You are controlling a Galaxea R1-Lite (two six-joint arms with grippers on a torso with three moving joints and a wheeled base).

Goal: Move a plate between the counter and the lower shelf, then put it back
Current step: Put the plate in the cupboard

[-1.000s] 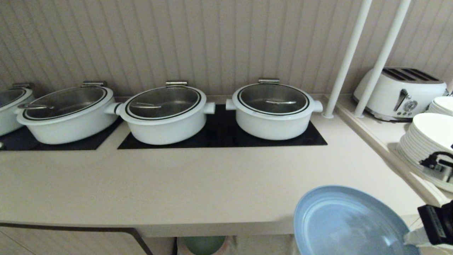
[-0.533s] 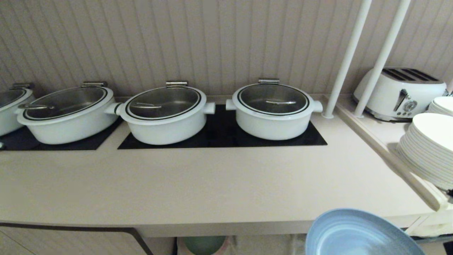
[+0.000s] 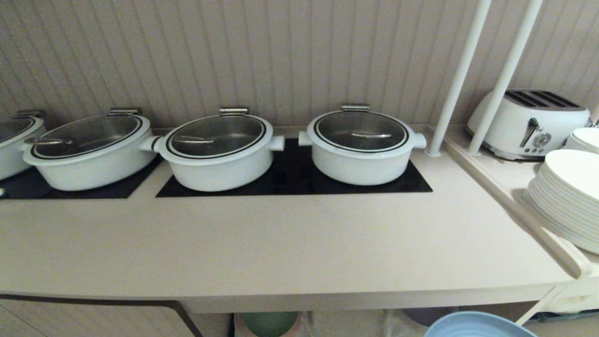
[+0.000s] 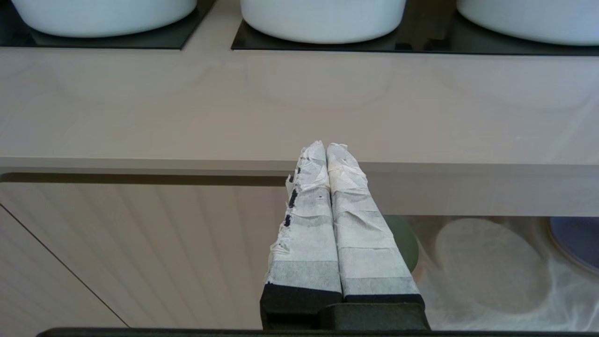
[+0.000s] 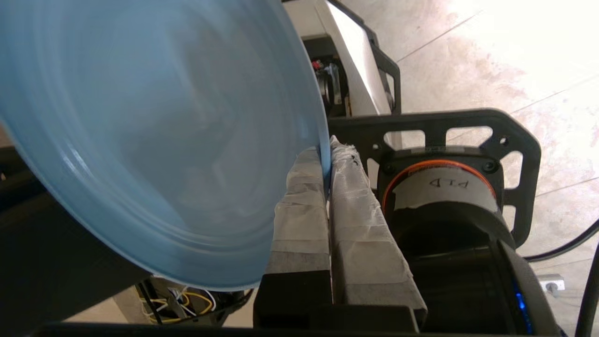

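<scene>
The light-blue plate (image 3: pixel 477 326) shows only as a curved sliver at the bottom right of the head view, in front of and below the counter (image 3: pixel 262 248). In the right wrist view the plate (image 5: pixel 154 131) fills much of the picture, and my right gripper (image 5: pixel 326 150) is shut on its rim, held over the robot's own base and the floor. My left gripper (image 4: pixel 326 146) is shut with nothing in it, parked in front of the counter edge (image 4: pixel 187 164). The lower shelf (image 4: pixel 491 267) with its white cloth lies under the counter.
Four white lidded pots (image 3: pixel 360 146) stand on black glass panels (image 3: pixel 290 180) at the back. A raised ledge on the right carries a toaster (image 3: pixel 529 122), white poles (image 3: pixel 461 70) and stacked white plates (image 3: pixel 564 196). A green plate (image 4: pixel 402 238) and a purple plate (image 4: pixel 578 236) sit on the shelf.
The blue plate has dropped steadily toward the bottom right of the head view, from level with the counter to below its front edge. The right arm has left that view. The left gripper stays parked.
</scene>
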